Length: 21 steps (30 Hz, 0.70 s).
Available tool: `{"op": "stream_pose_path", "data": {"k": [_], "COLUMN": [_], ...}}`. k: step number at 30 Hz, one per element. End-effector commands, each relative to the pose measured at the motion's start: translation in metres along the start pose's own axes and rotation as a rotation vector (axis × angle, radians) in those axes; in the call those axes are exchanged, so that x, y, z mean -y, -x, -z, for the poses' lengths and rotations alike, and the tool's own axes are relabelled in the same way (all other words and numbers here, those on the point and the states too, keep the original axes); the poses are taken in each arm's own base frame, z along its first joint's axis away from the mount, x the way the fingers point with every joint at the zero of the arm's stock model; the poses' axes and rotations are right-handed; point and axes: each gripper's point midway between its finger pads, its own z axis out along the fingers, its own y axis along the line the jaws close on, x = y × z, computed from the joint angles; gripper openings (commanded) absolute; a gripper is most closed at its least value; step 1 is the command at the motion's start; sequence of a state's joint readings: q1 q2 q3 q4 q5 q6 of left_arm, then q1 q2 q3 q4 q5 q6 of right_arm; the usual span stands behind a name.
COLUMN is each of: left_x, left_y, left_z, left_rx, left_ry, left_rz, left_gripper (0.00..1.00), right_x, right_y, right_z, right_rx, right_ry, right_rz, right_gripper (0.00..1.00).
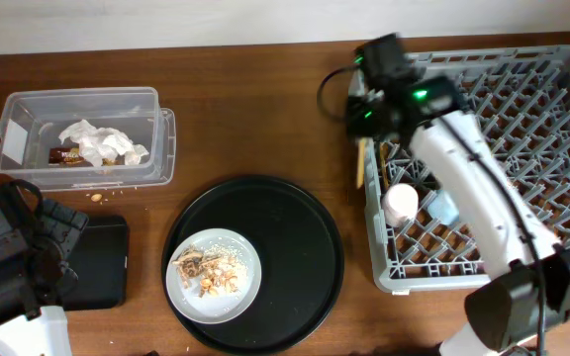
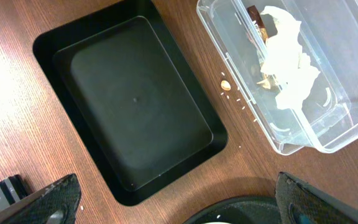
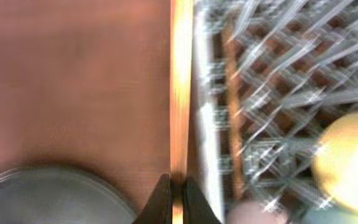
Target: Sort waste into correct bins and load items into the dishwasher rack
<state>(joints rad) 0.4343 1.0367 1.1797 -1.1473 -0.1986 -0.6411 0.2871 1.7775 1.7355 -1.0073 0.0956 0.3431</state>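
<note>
The clear tub (image 1: 87, 133) holds the white tissue (image 1: 102, 143) and the snack wrapper (image 1: 64, 155); both also show in the left wrist view, tissue (image 2: 288, 62) and wrapper (image 2: 257, 18). The shallow black tray (image 2: 135, 102) is bare. The pale grey plate (image 1: 214, 275) carries crumbs (image 1: 204, 265). My left gripper (image 2: 185, 208) is open and empty. My right gripper (image 3: 179, 193) is shut on a chopstick (image 3: 180, 93) at the left rim of the rack (image 1: 522, 109). A second chopstick (image 3: 232, 112) lies inside the rack, with the pink cup (image 1: 400, 205), blue cup (image 1: 441, 208) and yellow bowl (image 3: 347, 162).
The plate sits on a large round black tray (image 1: 305, 247) in front of centre. A few crumbs (image 2: 226, 85) lie on the wooden table between the tub and the shallow tray. My right arm stretches across the rack's left half.
</note>
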Motion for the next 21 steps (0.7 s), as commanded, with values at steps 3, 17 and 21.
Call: {"op": "stream_pose_path", "data": {"k": [3,17,21], "left_x": [-0.001,-0.001,-0.001], "left_y": [0.002,0.002,0.002], "left_z": [0.001,0.001,0.001], "left_rx": [0.007,0.007,0.007], "left_ry": [0.000,-0.001,-0.001], "left_rz": [0.008,0.008,0.008], "left_gripper": [0.99,0.99,0.99], "right_x": [0.073,0.053,0.046], "right_y": [0.049,0.030,0.022], "right_z": [-0.005,-0.078,-0.087], "right_rx": [0.130,-0.006,-0.038], "right_ry": [-0.107,0.051,0.054], "right_rz": [0.000,0.080,0.095], "right_gripper": [0.04,0.04,0.15]}}
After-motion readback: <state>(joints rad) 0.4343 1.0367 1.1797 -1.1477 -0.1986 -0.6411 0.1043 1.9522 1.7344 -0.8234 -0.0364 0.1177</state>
